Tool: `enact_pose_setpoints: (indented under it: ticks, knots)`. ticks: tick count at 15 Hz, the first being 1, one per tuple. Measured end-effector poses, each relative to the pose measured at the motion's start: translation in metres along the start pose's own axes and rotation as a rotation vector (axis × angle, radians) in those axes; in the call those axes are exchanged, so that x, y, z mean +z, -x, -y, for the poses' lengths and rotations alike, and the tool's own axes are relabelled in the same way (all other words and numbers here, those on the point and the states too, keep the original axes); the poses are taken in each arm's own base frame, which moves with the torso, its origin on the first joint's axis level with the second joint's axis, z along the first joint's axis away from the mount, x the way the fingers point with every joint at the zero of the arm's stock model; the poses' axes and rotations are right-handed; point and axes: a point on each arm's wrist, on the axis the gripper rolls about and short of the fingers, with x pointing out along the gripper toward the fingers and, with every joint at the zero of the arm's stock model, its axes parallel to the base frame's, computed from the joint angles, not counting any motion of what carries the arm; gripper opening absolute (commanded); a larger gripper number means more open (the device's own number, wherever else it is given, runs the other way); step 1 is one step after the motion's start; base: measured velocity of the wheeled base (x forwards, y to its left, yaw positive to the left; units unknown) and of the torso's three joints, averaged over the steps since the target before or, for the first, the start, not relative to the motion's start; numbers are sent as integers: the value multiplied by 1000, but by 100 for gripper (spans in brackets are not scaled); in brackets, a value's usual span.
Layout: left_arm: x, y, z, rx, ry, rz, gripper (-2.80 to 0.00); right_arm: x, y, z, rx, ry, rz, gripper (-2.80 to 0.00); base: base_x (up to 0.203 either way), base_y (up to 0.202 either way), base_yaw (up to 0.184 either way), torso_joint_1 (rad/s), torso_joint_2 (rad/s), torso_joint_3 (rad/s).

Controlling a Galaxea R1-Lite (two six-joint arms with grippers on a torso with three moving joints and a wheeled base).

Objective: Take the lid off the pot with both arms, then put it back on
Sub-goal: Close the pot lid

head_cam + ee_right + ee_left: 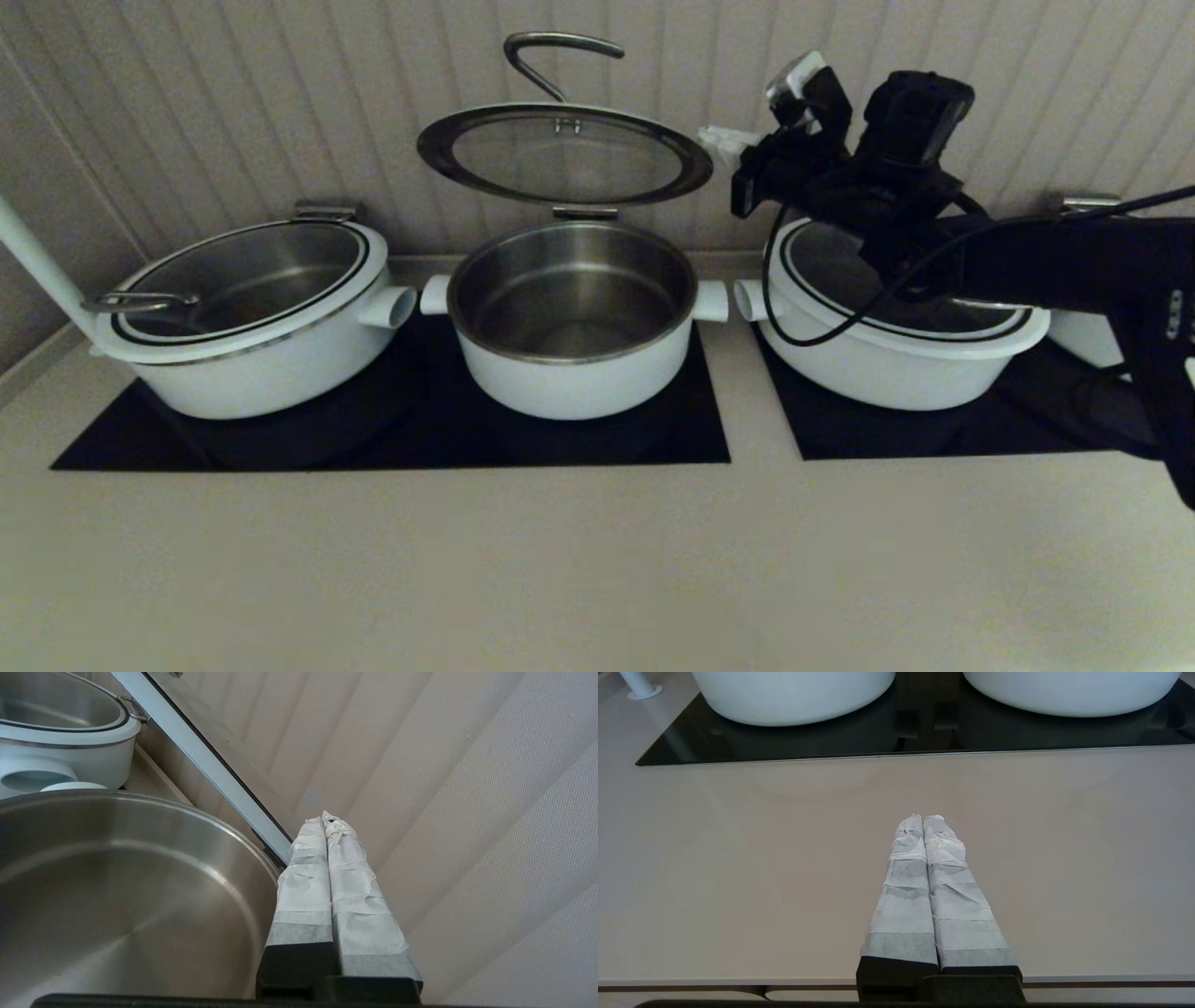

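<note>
The pot [569,327] stands open in the middle, white with a steel inside and two stub handles. The lid [565,154] stands tilted up above the pot's back rim, its curved steel handle [560,56] towards the wall. My right gripper [724,142] is shut and empty, raised beside the lid's right edge. In the right wrist view its tips [325,819] lie next to the lid's white rim [201,756], above the pot [117,882]; I cannot tell whether they touch. My left gripper [923,819] is shut and empty, low over the front counter, out of the head view.
A wider white pot with a glass lid [252,317] stands left and another [896,336] right, under my right arm. Both sit on black cooktops [653,439]. A ribbed wall is close behind. A white pole [37,261] leans at the far left.
</note>
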Motion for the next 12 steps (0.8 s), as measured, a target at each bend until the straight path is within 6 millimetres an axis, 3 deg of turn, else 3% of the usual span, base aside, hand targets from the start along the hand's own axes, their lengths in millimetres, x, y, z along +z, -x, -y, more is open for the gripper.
enact_pose_setpoints:
  ticks: [7,12]
  knots:
    - [0,0,0,0,0,0,-280,12,0,-3,11,5,15,-280,0,0,0,0,0,0]
    - [0,0,0,0,0,0,-280,28,-3,-16,62,-14,24,-280,0,0,0,0,0,0]
